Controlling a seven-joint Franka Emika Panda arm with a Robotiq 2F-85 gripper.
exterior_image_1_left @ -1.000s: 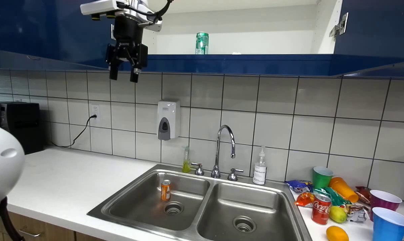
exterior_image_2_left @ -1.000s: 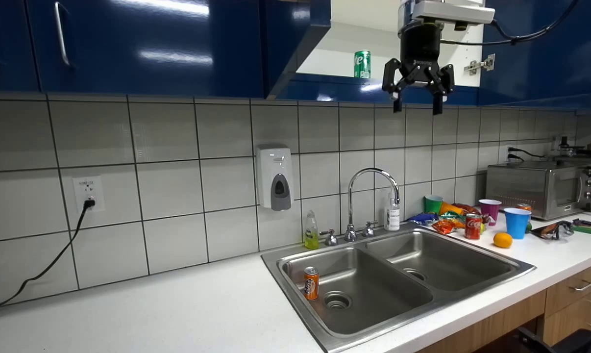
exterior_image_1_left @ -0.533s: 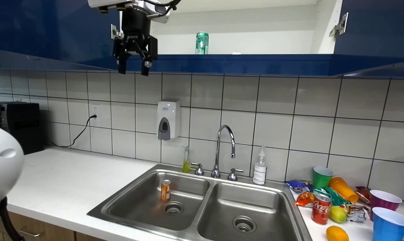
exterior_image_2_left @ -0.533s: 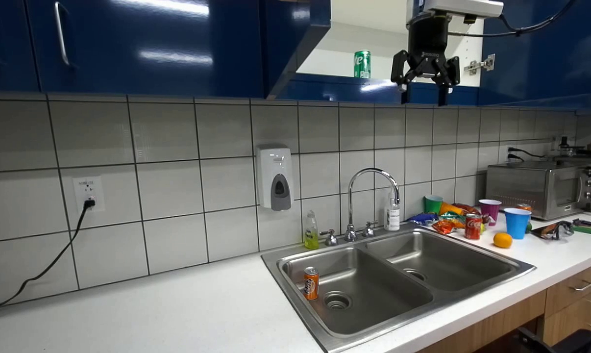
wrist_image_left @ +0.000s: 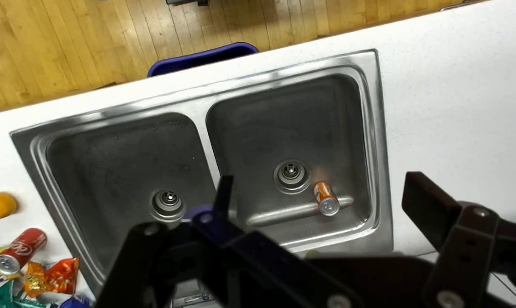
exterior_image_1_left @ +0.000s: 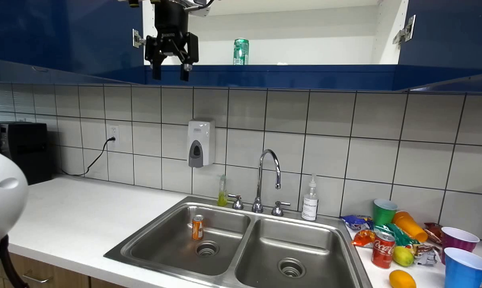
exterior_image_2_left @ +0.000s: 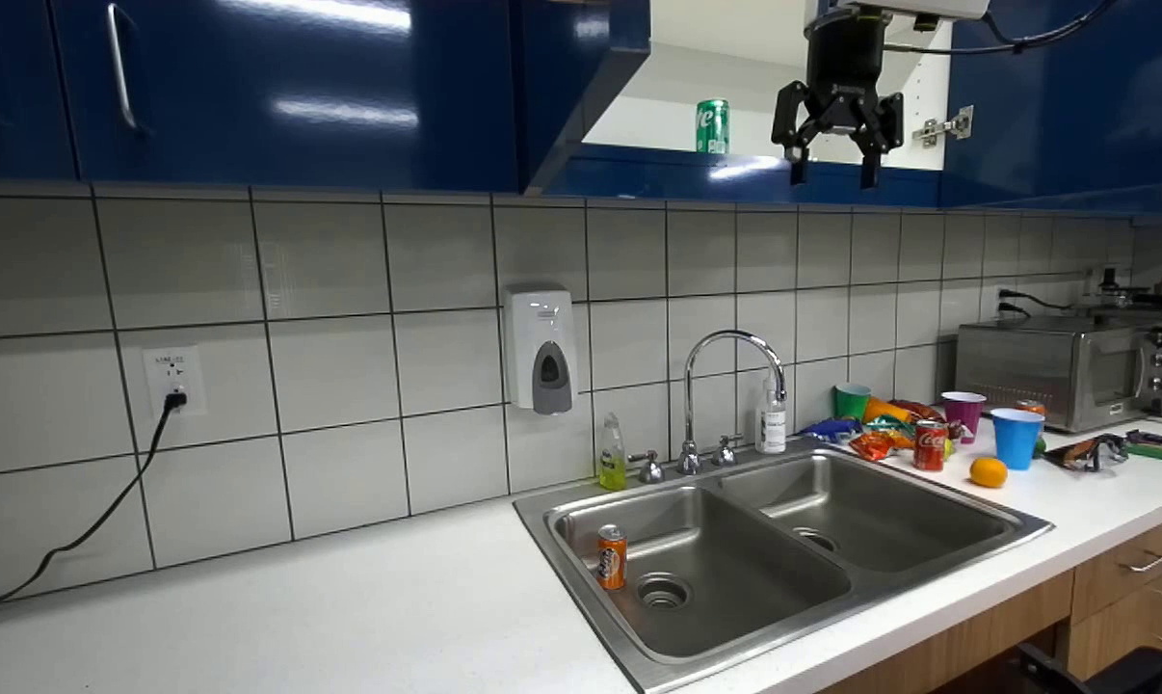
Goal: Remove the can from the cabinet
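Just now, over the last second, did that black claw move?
Yes, up and rightward in both exterior views: the gripper reached below the blue cabinet; now its tips end above the cabinet's lower edge.

The green can (exterior_image_2_left: 712,126) stands upright in the cabinet (exterior_image_2_left: 639,173), apart from the wide-spread tool (exterior_image_2_left: 833,174).

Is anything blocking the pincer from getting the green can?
No loose object shows between the pincer and the green can; the cabinet is open there. Its blue front strip might block the fingertips, which show against it in both exterior views.
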